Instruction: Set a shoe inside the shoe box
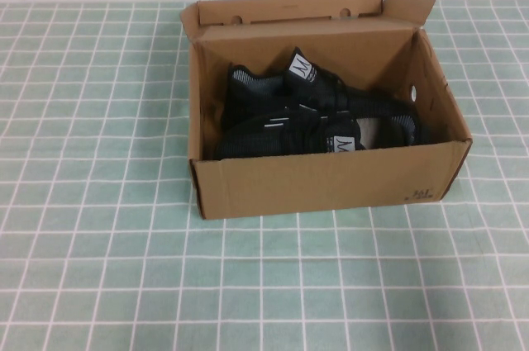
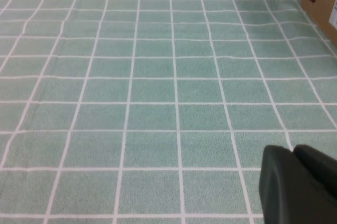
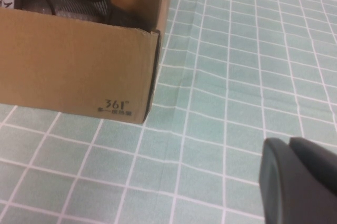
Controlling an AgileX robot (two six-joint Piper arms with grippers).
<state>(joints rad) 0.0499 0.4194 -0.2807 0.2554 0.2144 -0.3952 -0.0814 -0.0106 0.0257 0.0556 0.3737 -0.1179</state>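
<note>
Both shoes already lie inside the shoe box [image 1: 331,177], in the centre of the high view: the near shoe [image 1: 289,132] along the front wall, its white tongue label toward the right, and the far shoe [image 1: 331,95] behind it, label up, heel toward the left wall. The lid flap stands open along the top edge of the box. To my eye the placing looks done, so what remains is to stay clear (no nudging the cardboard on the way out).

The box sits on the green checked worktop [image 1: 91,161]. My right gripper [image 3: 300,182] shows only as a dark lump in the lower right of its wrist view, well to the right of the box's printed front corner; its fingers are shut on nothing. My left gripper [image 2: 297,184] is likewise a dark shape at lower right over bare cloth, well apart from the box, and it is shut on nothing too.
</note>
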